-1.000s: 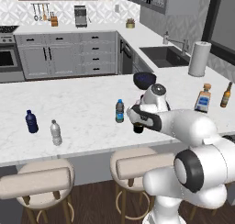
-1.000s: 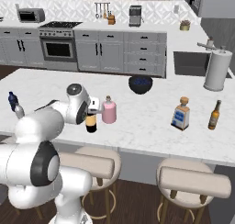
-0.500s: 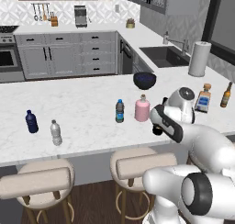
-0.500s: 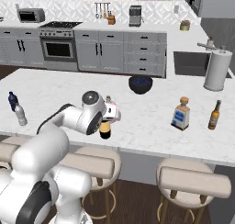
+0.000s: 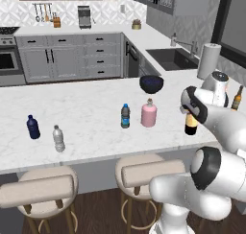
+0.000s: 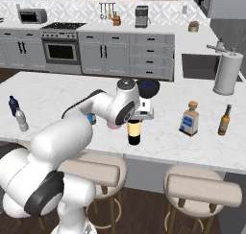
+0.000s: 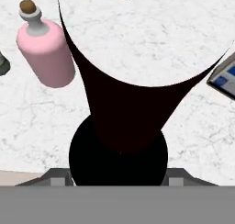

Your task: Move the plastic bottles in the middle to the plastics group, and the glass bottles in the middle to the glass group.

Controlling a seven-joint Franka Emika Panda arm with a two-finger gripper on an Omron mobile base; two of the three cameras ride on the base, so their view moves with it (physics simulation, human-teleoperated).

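- The gripper (image 6: 136, 117) held the wine bottle (image 6: 134, 133) by its upper part, jaws closed on it; it hung above the counter (image 5: 86, 113), between the pink bottle (image 5: 149, 114) and the glass group.
- In my judgement the carry was under way; to do it well, the bottle should stay upright and travel level toward the amber bottle (image 6: 189, 119) and beer bottle (image 6: 224, 120).
- It should be set down just beside those two without touching them, since a tall bottle would topple from a knock.
- The jaws should open only once the base rested flat.
- The pink bottle and the blue-capped bottle (image 5: 125, 116) stood in the middle, waiting.
- The navy bottle (image 5: 32, 127) and grey-capped bottle (image 5: 58, 138) stood close together at the left.
- The counter was white marble, with a dark bowl (image 5: 151, 84) on it and stools (image 5: 152, 171) below.
- Behind stood grey cabinets (image 5: 67, 60), a sink (image 5: 175, 58) and a paper towel roll (image 5: 208, 60).
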